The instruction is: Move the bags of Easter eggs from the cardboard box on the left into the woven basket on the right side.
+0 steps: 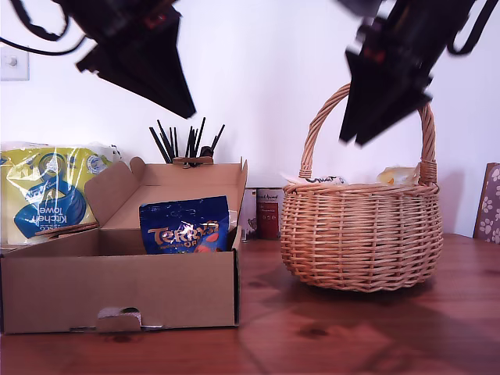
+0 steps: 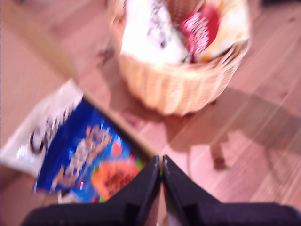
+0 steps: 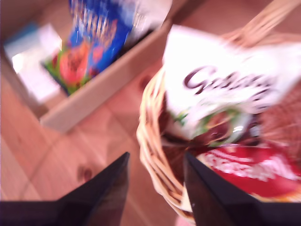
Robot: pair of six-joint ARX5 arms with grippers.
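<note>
- A blue bag (image 1: 185,226) stands in the box (image 1: 117,293); a white bag (image 3: 221,80) lies in the basket (image 1: 361,238).
- My first gripper (image 2: 161,165) is closed and empty.
- My second gripper (image 3: 155,162) is open and empty.

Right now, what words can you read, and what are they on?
"Kitchen towel": the yellow and blue pack.
"Terry's": the dark blue bag in the cardboard box; smaller print too blurred.
"Gala...", cut off: the white bag in the woven basket.
Red bag and dark tin: too blurred.
</note>
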